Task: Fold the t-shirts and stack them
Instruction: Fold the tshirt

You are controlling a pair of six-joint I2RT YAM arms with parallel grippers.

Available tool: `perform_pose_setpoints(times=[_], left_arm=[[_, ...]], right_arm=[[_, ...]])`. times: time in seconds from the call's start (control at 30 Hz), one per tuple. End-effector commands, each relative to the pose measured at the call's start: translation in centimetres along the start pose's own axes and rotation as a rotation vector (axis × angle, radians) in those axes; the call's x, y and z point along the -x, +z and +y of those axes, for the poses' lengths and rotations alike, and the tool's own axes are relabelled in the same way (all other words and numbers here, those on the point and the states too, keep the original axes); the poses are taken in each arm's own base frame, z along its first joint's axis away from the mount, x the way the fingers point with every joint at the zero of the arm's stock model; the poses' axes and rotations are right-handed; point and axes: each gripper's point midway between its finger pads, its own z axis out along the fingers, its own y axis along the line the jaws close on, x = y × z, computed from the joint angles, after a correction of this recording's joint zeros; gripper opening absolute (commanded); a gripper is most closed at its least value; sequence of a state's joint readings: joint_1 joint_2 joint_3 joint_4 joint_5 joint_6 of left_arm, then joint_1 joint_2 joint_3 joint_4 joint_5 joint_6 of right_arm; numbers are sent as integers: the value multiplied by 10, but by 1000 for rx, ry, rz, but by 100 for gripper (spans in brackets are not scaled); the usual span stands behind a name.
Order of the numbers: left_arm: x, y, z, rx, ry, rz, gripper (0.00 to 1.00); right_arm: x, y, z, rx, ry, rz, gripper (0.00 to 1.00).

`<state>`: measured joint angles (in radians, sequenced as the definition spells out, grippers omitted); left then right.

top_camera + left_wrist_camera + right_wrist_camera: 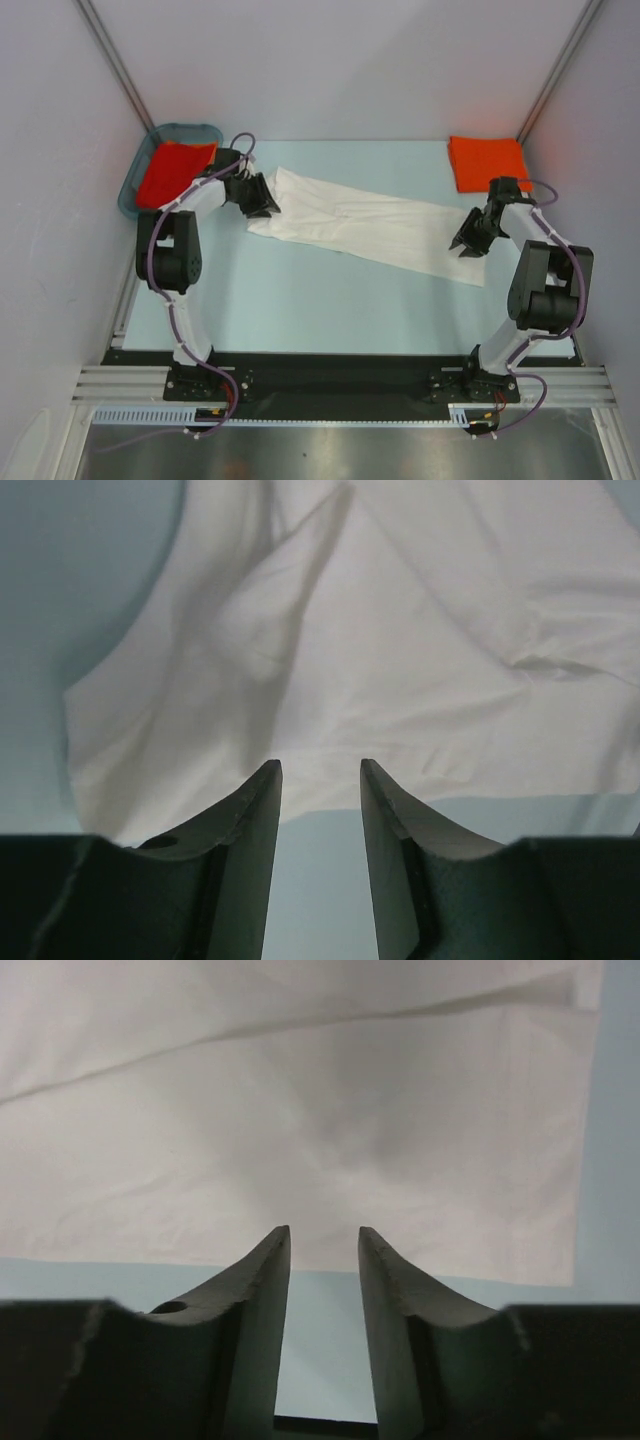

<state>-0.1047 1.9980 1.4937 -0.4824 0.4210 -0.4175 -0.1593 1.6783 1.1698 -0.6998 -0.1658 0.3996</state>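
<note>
A white t-shirt (365,228) lies folded into a long strip across the table, running from back left to front right. No print shows on it. My left gripper (262,203) is open at the strip's left end; in the left wrist view (320,770) its tips hover at the cloth's edge (340,670). My right gripper (468,244) is open at the right end; in the right wrist view (323,1235) the tips stand over the cloth's hem (300,1120). One orange-red shirt (489,163) lies folded at the back right. Another orange-red shirt (172,172) lies in the basket.
A teal plastic basket (135,182) stands at the back left against the wall. White walls with metal posts close in the table on three sides. The light blue tabletop (330,310) shows in front of the white shirt.
</note>
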Motion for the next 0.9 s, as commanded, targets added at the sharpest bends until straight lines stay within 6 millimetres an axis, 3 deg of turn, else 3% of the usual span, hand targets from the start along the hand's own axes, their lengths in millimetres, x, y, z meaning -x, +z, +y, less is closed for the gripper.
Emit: perform_pose_setpoints(times=[0.0,0.13,0.2,0.4,0.53,0.67,0.77,0.87], left_arm=[[-10,17,41,53,-51,43,43],[-19,33,65,78,-76,84,42],[-16,36,67,65,-67,81,40],[-10,34,73,125,-88,88,40],[-12,31,80,147,-115,96,40],[8,24,78,161,-81,55,42],[25,29,71,127,-59,69,43],[27,19,60,119,-72,76,43]], right_arm=[[-11,13,-9,33,79,40,37],[-20,20,-45,-62,111,58,28],[-25,22,-62,-98,143,74,25],[-41,28,-103,-204,217,119,28],[-41,24,-102,-200,211,118,32],[-35,16,-96,-182,205,97,34],[-40,17,-84,-153,177,110,36],[-42,10,-66,-124,123,105,41]])
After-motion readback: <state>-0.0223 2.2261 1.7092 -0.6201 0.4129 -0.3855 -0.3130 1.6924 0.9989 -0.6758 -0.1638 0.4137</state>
